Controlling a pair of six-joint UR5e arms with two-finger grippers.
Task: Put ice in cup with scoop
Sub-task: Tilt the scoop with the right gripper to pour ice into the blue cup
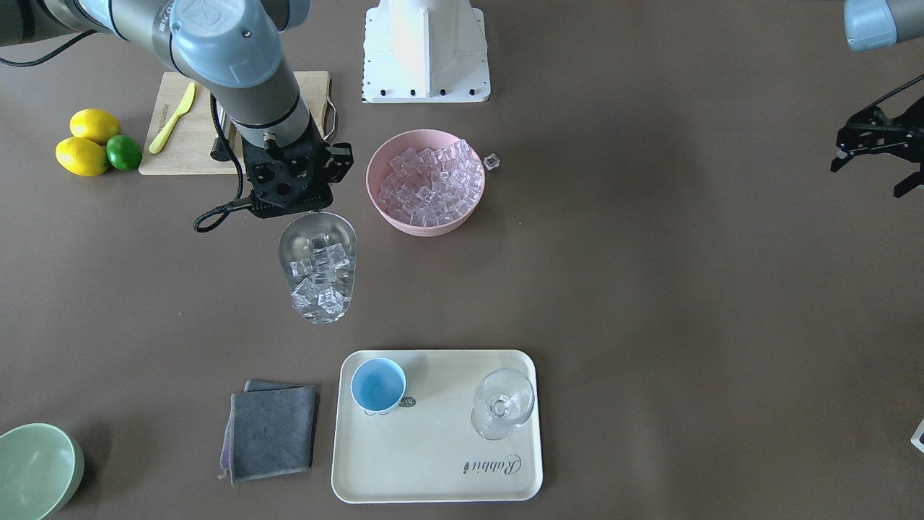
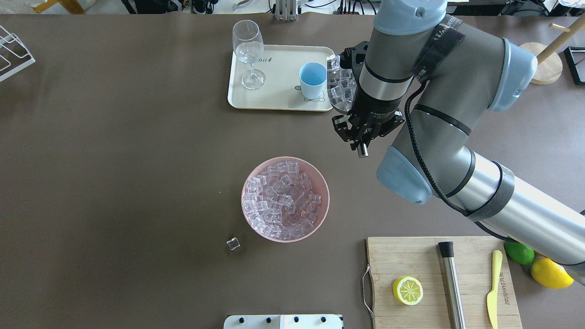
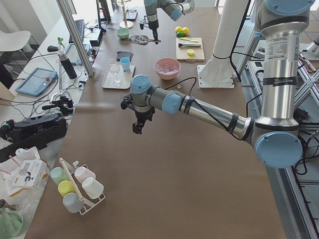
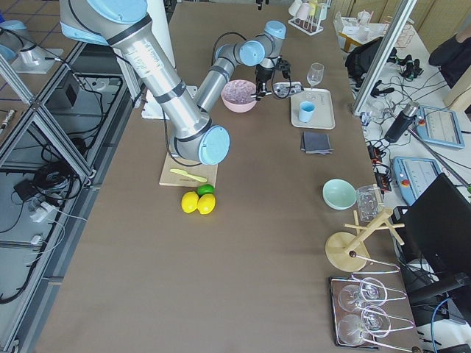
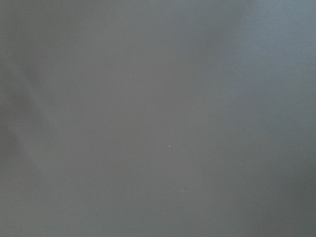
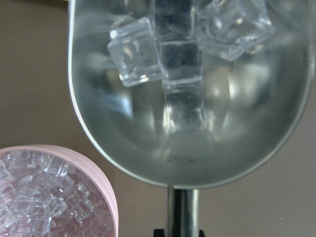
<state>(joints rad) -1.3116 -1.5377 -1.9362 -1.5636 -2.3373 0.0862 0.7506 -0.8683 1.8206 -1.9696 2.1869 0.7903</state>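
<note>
Near tray [image 1: 433, 462], shiny steel scoop [image 1: 317, 242] holds clear ice cubes [image 1: 323, 278], handle clamped in right gripper [image 1: 297, 198]; left gripper [image 1: 868, 178] spread, empty.

Bare table [image 1: 650, 289] lies between scoop [image 1: 317, 267] and cup [image 1: 377, 385]; wine glass [image 1: 503, 403] stands apart on tray [image 1: 433, 462]

scoop [image 1: 317, 269]: steel, trough up, off table, holds cubes.
ice [image 1: 323, 278]: clear cubes in scoop; rest in pink bowl [image 1: 422, 228], 1 stray beside it.
cup [image 1: 377, 385]: lt blue, upright, empty, on tray [image 1: 433, 462].
</note>
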